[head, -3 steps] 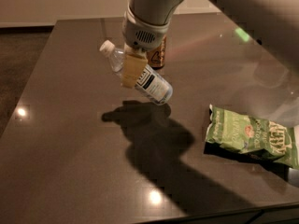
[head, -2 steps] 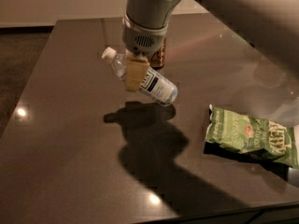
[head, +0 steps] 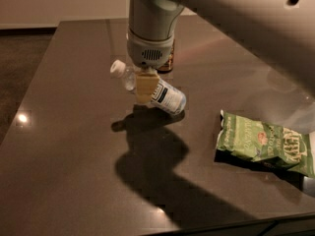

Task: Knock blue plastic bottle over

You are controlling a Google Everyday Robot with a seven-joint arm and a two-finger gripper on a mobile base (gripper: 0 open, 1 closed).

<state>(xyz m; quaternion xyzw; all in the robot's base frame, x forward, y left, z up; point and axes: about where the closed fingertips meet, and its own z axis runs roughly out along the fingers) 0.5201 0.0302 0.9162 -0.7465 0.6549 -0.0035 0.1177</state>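
The blue plastic bottle [head: 165,96] is clear with a white cap at the upper left and a white label. It is tilted steeply, base low near the dark table [head: 74,171] and cap end raised. My gripper [head: 145,88] hangs from the arm above the table's middle and is shut across the bottle's upper body, one tan finger [head: 145,85] in front of it. The other finger is hidden behind the bottle.
A short brown drink can [head: 167,64] stands right behind the gripper, mostly hidden by it. A green snack bag [head: 263,142] lies at the right near the front edge. The table's front edge runs along the bottom of the view.
The gripper and the tilted bottle have come down and slightly toward the camera; the bottle's tilt is about the same. The can and bag have not moved.
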